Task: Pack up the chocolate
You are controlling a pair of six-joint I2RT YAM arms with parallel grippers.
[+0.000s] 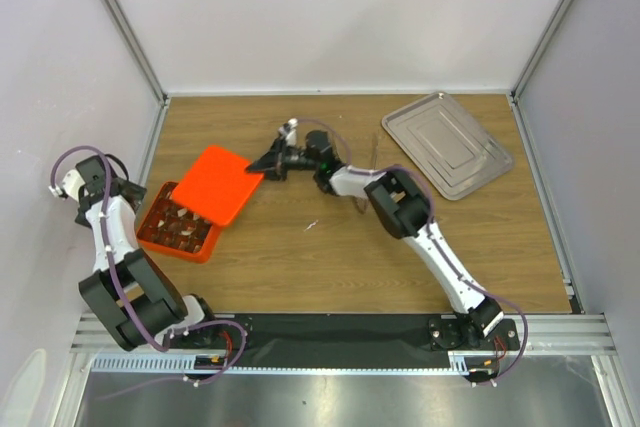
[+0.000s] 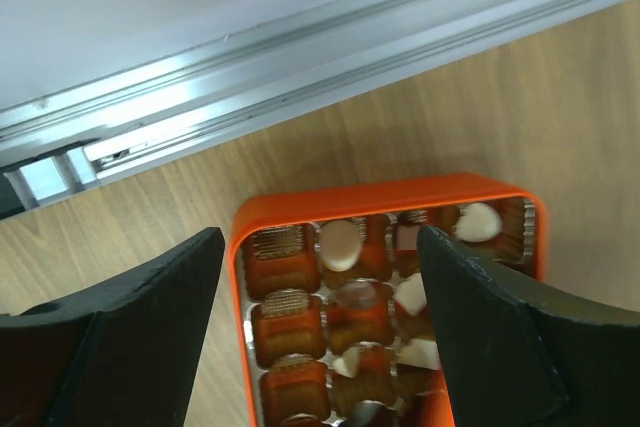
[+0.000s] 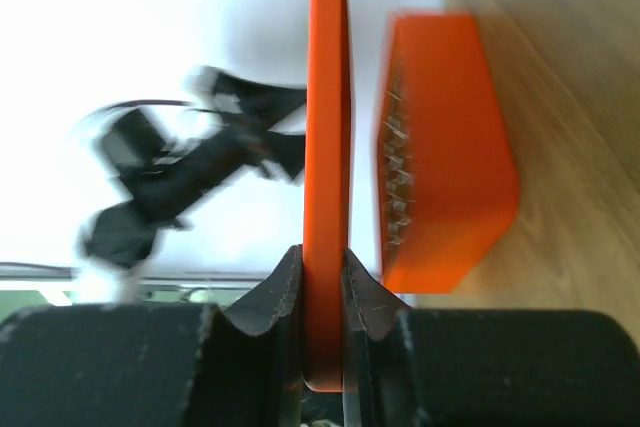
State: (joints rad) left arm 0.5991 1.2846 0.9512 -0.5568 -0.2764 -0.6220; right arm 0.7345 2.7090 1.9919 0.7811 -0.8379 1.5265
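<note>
One orange lid [image 1: 215, 182], clamped in right pincer [image 1: 264, 169], overhangs the box [image 1: 178, 248].

Chocolate [image 2: 340, 244] in box [image 1: 170, 245] at left, lid [image 1: 218, 182] over it, tray [image 1: 445, 142] right.

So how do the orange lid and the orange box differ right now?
The orange lid is a thin, flat, plain panel; the orange box is deeper, with a grid of cells holding chocolates. The lid is clamped in the right gripper, while the box rests on the table with nothing gripping it. The right wrist view shows a gap between them. Both are bright orange with rounded corners.
</note>
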